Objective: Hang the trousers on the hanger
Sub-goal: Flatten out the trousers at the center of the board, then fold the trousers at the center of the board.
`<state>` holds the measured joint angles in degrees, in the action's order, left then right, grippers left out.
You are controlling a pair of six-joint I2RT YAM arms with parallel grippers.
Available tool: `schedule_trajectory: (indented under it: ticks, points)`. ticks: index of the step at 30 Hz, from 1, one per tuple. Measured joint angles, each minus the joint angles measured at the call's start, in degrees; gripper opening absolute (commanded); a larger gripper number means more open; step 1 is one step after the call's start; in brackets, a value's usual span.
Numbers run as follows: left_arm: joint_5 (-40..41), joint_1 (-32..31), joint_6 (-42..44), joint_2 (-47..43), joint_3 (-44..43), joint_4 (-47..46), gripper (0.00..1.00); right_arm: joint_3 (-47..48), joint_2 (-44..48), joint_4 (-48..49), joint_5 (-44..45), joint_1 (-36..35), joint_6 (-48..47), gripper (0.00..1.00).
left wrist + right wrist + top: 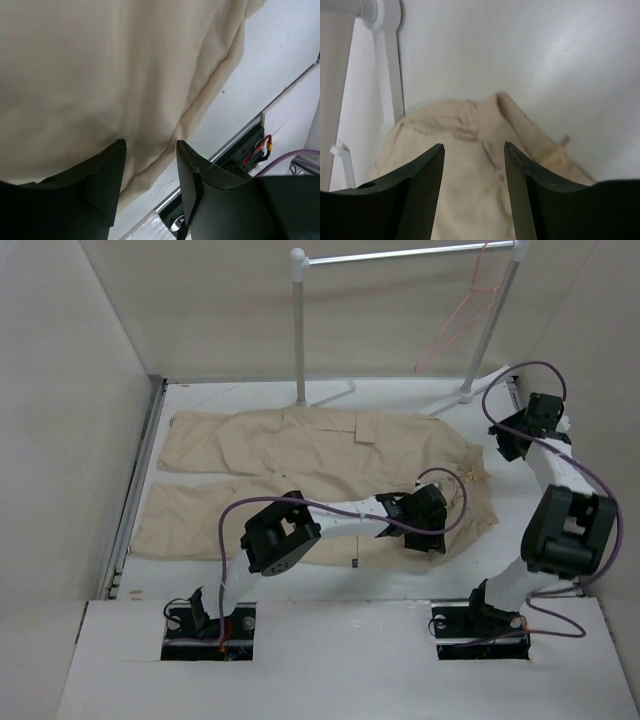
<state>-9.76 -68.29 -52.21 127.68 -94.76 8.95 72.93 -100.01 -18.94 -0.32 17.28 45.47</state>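
The beige trousers (300, 455) lie flat on the white table, legs to the left, waist to the right. The thin pink-red hanger (462, 310) hangs on the rack's bar at the back right. My left gripper (428, 540) is open, just above the near waist edge of the trousers (100, 75); its jaws straddle the cloth's hem. My right gripper (503, 445) is open above the far right waist corner (470, 165), with cloth between its jaws, nothing gripped.
The white tubular clothes rack (300, 320) stands at the back, its feet (480, 390) on the table near the right gripper. White walls close in left and right. A metal rail (135, 490) runs along the table's left edge.
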Motion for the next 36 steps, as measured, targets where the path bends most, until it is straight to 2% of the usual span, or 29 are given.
schedule_trajectory:
  ticks: [2, 3, 5, 9, 10, 13, 14, 15, 19, 23, 29, 33, 36]
  points:
    - [1.03, 0.55, -0.2, -1.07, 0.55, 0.9, 0.43, -6.38, 10.29, -0.59, 2.01, -0.61, 0.13, 0.48]
    - [1.44, 1.01, -0.22, -1.92, 0.94, 1.38, 0.44, -9.22, 15.23, -0.44, 3.13, -1.03, 0.35, 0.39]
    - [2.49, 2.23, -0.24, -5.05, 3.17, 1.62, 0.44, -15.8, 25.92, -0.57, 5.29, -1.88, 0.74, 0.0]
    - [5.46, 6.71, -0.24, -17.68, 12.63, 1.81, 0.44, -27.21, 42.58, -6.21, 7.19, -1.38, 2.12, 0.0]
    - [6.19, 8.61, -0.31, -22.03, 15.93, 1.75, 0.44, -29.53, 45.27, -8.33, 7.19, -0.9, 2.14, 0.08]
    - [8.85, 15.65, -0.9, -35.56, 26.38, 1.55, 0.45, -35.71, 51.32, -14.6, 7.19, -0.2, 1.99, 0.4]
    - [9.94, 18.53, -1.18, -40.04, 29.97, 1.88, 0.45, -37.2, 52.81, -16.61, 7.13, -0.31, 2.27, 0.47]
    - [10.93, 21.42, -1.53, -44.26, 33.62, 2.05, 0.45, -38.27, 54.01, -18.58, 7.15, -0.68, 2.47, 0.5]
    - [13.44, 32.09, -2.56, -57.46, 46.25, 6.75, 0.45, -38.47, 52.19, -21.09, 6.75, -2.4, 3.23, 0.52]
    - [13.53, 43.87, -2.8, -67.1, 54.55, 14.47, 0.45, -38.36, 46.97, -20.85, 5.88, -2.1, 3.93, 0.51]
    - [13.22, 62.18, -2.01, -80.06, 58.55, 25.77, 0.46, -38.51, 38.47, -17.44, 5.92, 0.11, 3.98, 0.5]
    - [13.64, 66.47, -0.52, -82.01, 58.27, 30.8, 0.46, -38.66, 32.7, -14.6, 6.32, 0.98, 3.85, 0.49]
    - [14.8, 68.08, 0.2, -82.01, 57.48, 34.03, 0.47, -39.04, 29.18, -12.04, 6.03, 1.6, 4.04, 0.41]
